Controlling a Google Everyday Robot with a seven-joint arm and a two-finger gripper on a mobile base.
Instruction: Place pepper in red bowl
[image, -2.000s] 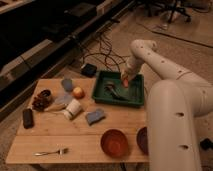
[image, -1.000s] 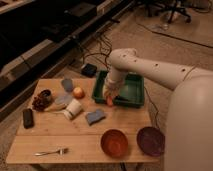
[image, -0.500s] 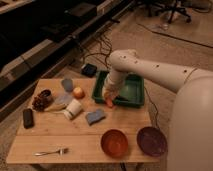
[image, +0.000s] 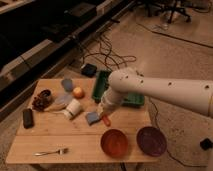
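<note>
The pepper (image: 106, 120) is a small red-orange piece hanging at the tip of my gripper (image: 105, 115), which is shut on it. The gripper hangs above the wooden table (image: 55, 135), just right of a blue sponge (image: 92, 118). The red bowl (image: 114, 142) stands at the table's front edge, just below and slightly right of the pepper in this view, apart from it. My white arm (image: 160, 92) reaches in from the right and hides part of the green tray (image: 102, 85).
A darker maroon bowl (image: 151, 140) stands right of the red bowl. A white cup (image: 73, 109), a round orange fruit (image: 78, 92), a grey-blue cup (image: 67, 84), a dark fruit cluster (image: 42, 100), a black block (image: 28, 118) and a fork (image: 50, 151) lie to the left.
My gripper has come away from the green tray with the pepper and moved toward the table's front, closer to the red bowl.
</note>
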